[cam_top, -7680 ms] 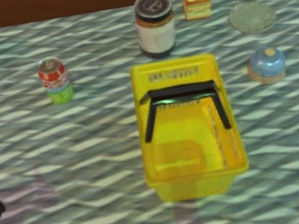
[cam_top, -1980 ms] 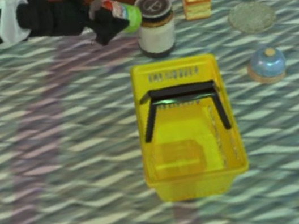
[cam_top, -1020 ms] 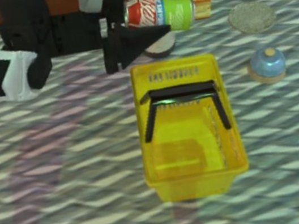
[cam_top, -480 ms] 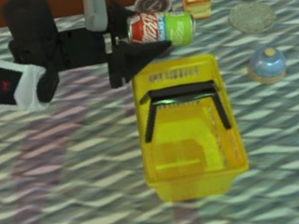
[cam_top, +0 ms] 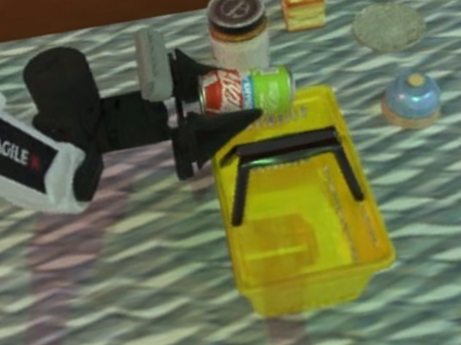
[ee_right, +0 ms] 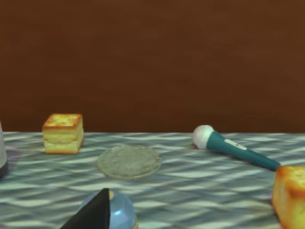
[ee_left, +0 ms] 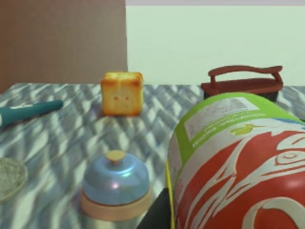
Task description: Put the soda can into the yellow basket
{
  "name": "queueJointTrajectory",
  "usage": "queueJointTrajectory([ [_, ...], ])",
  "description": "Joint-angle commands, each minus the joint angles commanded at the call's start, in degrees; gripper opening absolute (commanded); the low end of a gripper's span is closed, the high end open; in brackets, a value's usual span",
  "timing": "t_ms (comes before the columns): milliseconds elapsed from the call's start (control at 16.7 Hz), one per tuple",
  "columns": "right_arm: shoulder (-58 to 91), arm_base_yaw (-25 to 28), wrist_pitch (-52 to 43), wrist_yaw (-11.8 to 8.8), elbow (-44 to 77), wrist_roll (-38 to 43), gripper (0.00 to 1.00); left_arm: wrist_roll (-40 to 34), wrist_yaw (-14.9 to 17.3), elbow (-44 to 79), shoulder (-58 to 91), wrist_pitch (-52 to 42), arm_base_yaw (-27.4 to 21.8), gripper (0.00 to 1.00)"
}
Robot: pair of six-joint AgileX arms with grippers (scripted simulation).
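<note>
On the wavy-patterned table (cam_top: 100, 292), the top view shows the left gripper (cam_top: 210, 105) holding the can (cam_top: 248, 92) sideways over the basket (cam_top: 365, 238) rim at 12 o'clock, while the left wrist view shows the can (ee_left: 238, 167) filling the foreground, so an early release could bounce it off the rim.

table (cam_top: 104, 317): grey-teal wavy-patterned top | wall (ee_right: 152, 62): dark brown behind | pale wall (ee_left: 214, 43) on one side

Black handles (cam_top: 288, 156) (folded across) bar the yellow basket (cam_top: 318, 273) mouth's far half.
</note>
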Motion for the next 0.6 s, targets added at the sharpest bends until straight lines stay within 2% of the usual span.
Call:
queueJointTrajectory([
  [120,0.0,0.0,0.0,0.0,0.0,0.0,1.0,0.0,0.0,0.0,0.0,0.0,0.0,0.0],
  [600,0.0,0.0,0.0,0.0,0.0,0.0,1.0,0.0,0.0,0.0,0.0,0.0,0.0,0.6],
])
